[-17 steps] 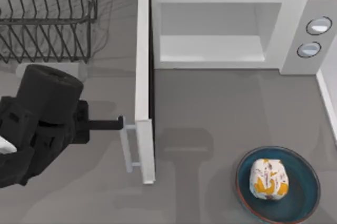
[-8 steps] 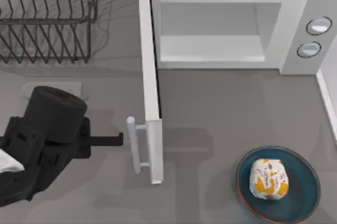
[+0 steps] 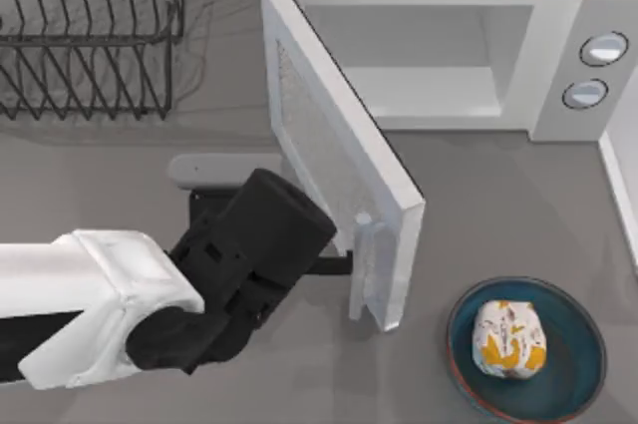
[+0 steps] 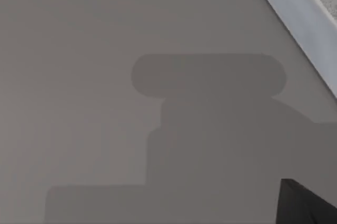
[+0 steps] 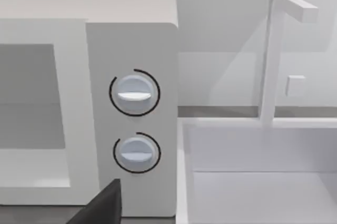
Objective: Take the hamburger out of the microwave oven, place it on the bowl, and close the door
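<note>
Swung roughly halfway shut since the earlier frame, the door (image 3: pixel 339 150) lies just ahead of the left gripper (image 3: pixel 339 264), whose fingers' spread I cannot tell, touching its handle (image 3: pixel 364 269); the hamburger (image 3: pixel 508 339) sits beyond in the bowl (image 3: pixel 578 384).

left arm: reaching rightward | left end effector (image 3: pixel 344 266): low, centre-table

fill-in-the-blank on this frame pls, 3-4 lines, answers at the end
1. The hamburger sits in the ____.
2. The door of the microwave oven is ____ closed.
3. The ____ tool is at the door's handle.
4. The black wire rack stands at the table's ____ side.

Missing words: bowl; partly; left; left
</note>
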`<state>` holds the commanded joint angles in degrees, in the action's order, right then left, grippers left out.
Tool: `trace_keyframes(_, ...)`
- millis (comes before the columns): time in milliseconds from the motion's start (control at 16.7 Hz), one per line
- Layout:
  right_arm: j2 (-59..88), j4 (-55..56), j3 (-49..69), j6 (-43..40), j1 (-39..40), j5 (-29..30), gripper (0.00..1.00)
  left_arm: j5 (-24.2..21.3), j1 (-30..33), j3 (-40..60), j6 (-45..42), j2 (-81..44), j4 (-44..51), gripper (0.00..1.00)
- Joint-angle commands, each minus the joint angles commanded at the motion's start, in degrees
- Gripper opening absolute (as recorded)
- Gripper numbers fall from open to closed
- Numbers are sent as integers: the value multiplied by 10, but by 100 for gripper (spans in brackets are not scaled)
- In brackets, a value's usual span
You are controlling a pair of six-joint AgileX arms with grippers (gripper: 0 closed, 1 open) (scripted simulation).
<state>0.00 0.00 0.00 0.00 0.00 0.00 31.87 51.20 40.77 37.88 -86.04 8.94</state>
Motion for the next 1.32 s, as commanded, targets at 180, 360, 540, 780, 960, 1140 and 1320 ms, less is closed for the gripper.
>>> trace_keyframes(180, 0, 0, 0, 0, 0, 0, 100, 13, 17, 17, 17, -17, 5, 0)
trace_keyframes(360, 0, 0, 0, 0, 0, 0, 100, 12, 16, 17, 18, -17, 5, 0)
trace_keyframes(540, 0, 0, 0, 0, 0, 0, 100, 24, 40, 58, 41, -56, 26, 0)
trace_keyframes(780, 0, 0, 0, 0, 0, 0, 100, 50, 90, 173, 93, -145, 72, 0)
trace_keyframes(960, 0, 0, 0, 0, 0, 0, 100, 64, 116, 225, 120, -190, 98, 0)
trace_keyframes(1140, 0, 0, 0, 0, 0, 0, 100, 65, 119, 231, 123, -195, 101, 0)
trace_keyframes(1320, 0, 0, 0, 0, 0, 0, 100, 65, 120, 239, 126, -202, 105, 0)
